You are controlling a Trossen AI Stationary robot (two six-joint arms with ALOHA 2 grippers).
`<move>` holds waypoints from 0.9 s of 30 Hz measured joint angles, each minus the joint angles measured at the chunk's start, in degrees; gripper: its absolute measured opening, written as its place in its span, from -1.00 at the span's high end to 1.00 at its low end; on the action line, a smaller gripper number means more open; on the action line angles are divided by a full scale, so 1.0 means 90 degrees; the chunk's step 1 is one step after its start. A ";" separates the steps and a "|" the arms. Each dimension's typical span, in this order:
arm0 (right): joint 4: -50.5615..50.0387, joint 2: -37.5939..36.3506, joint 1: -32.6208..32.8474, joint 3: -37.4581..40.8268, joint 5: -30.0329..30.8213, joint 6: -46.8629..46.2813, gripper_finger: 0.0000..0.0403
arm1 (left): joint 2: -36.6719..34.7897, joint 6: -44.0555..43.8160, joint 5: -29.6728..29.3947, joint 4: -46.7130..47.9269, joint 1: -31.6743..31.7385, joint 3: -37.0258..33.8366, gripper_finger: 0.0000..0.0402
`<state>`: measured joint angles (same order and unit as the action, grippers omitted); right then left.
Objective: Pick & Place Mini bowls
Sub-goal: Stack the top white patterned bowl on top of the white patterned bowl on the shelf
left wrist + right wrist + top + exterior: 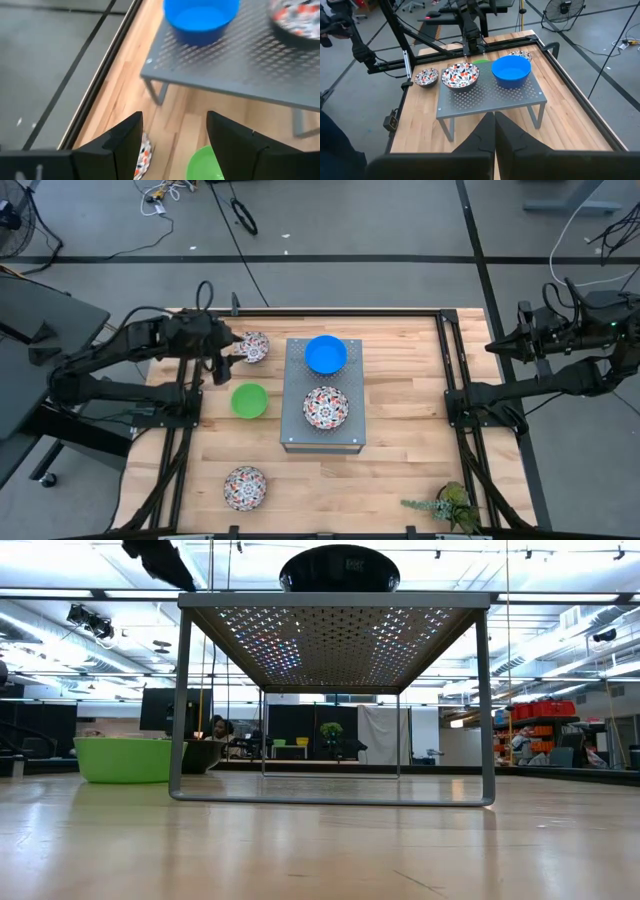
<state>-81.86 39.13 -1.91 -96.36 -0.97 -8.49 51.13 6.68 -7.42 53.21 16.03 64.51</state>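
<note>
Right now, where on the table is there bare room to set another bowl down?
Bare wood lies between the grey perforated stand and the right rail, and in front of the stand, between the floral bowl and the small plant. It is crowded left of the stand: green bowl, another floral bowl, left end effector.

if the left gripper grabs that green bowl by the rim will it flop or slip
The green bowl probably stays stiff: its wall looks smooth and holds a clean round shape. Its glossy surface could be slippery to pinch. It sits low and wide on the table, so a push would more likely slide it than tip it.
</note>
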 joint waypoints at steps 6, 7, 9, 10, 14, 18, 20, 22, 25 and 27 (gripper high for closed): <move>0.0000 0.0000 0.0002 -0.0001 0.0000 0.0001 0.99 | 0.0447 -0.0743 -0.0036 0.0080 0.0869 0.0000 -0.12; -0.0001 0.0000 0.0000 0.0000 0.0000 0.0000 0.99 | 0.0526 -0.0869 -0.0038 0.0100 0.1027 0.0000 -0.12; -0.0001 0.0000 0.0002 0.0000 0.0000 0.0000 0.99 | 0.0711 -0.1079 -0.0042 0.0143 0.1340 0.0002 -0.12; -0.0001 0.0000 0.0002 -0.0001 0.0000 0.0000 0.99 | 0.0815 -0.1192 -0.0042 0.0186 0.1489 0.0002 -0.12; 0.0000 0.0000 0.0002 -0.0001 0.0000 0.0002 0.99 | 0.1215 -0.1729 0.0096 0.0222 0.2011 0.0002 -0.12; -0.0001 0.0000 0.0000 0.0000 0.0000 0.0002 0.99 | 0.1608 -0.2547 0.0186 0.0226 0.2411 0.0002 -0.12; -0.0001 0.0000 0.0002 0.0000 0.0000 0.0000 0.99 | 0.1796 -0.2889 0.0180 0.0232 0.2606 0.0002 -0.12; -0.0001 0.0000 0.0002 -0.0001 0.0000 0.0000 0.99 | 0.1972 -0.3103 0.0161 0.0243 0.2797 0.0002 -0.12; -0.0001 0.0000 0.0001 -0.0001 0.0000 0.0000 0.99 | 0.2246 -0.3184 0.0347 0.0253 0.3073 0.0002 -0.12; -0.0001 0.0000 0.0001 0.0000 0.0000 0.0000 0.99 | 0.2424 -0.3272 0.0461 0.0283 0.3224 0.0002 -0.12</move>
<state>-81.87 39.13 -1.90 -96.36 -0.97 -8.49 72.95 -22.77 -3.27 55.76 45.04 64.53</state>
